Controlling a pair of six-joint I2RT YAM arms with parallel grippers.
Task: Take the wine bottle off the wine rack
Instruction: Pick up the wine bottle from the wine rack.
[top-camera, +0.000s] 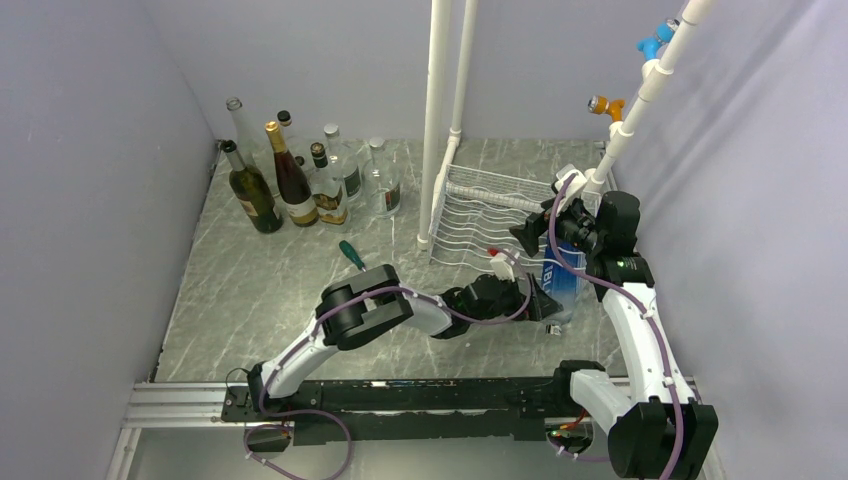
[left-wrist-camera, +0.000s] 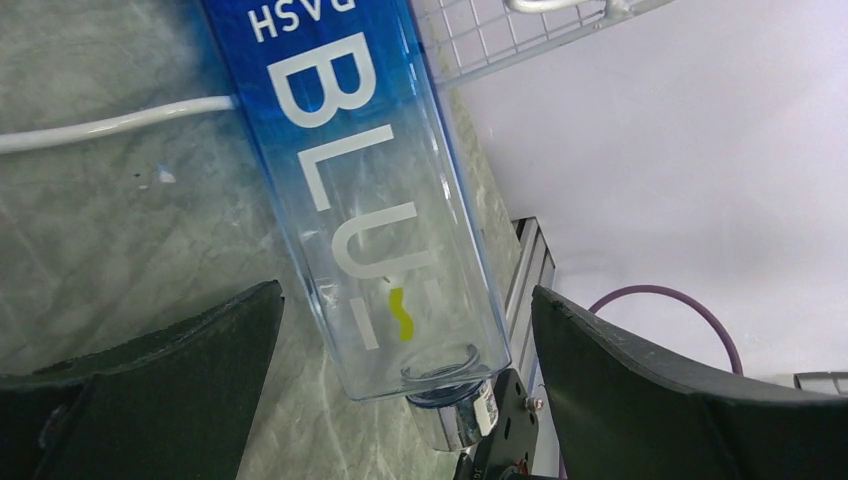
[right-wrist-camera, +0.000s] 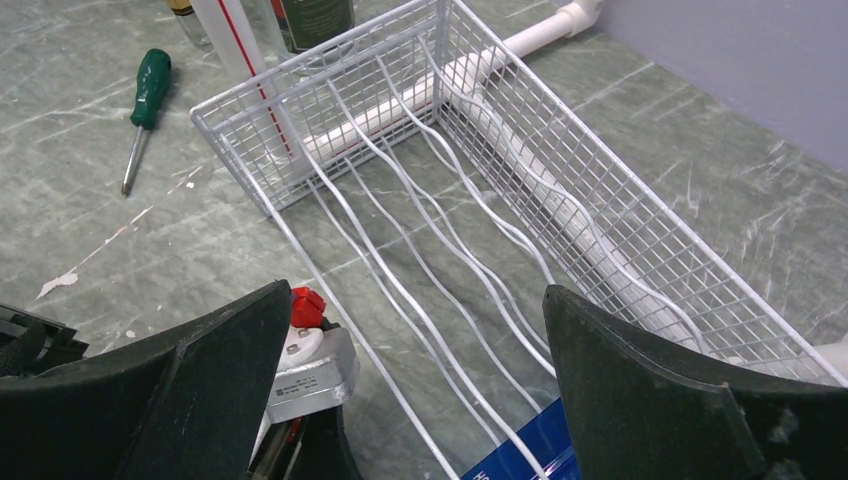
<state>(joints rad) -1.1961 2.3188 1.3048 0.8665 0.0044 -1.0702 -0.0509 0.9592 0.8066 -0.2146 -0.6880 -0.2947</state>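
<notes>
The wine bottle (left-wrist-camera: 345, 150) is a square bottle, blue fading to clear, with white lettering and a silver cap (left-wrist-camera: 468, 418). It lies at the near end of the white wire wine rack (top-camera: 480, 212), cap end pointing past the rack's edge over the table. My left gripper (left-wrist-camera: 405, 292) is open, one finger on each side of the bottle's clear neck end and not touching it. My right gripper (right-wrist-camera: 416, 292) hangs open above the rack's wavy wires (right-wrist-camera: 430, 230). Only a blue corner of the bottle (right-wrist-camera: 530, 445) shows there, behind the wires.
Several upright bottles (top-camera: 290, 180) stand at the back left, with a green screwdriver (top-camera: 352, 254) on the marble table beside them. White pipes (top-camera: 437, 120) rise at the rack's left corner and another (top-camera: 645, 90) slants up at the right. Grey walls close in on both sides.
</notes>
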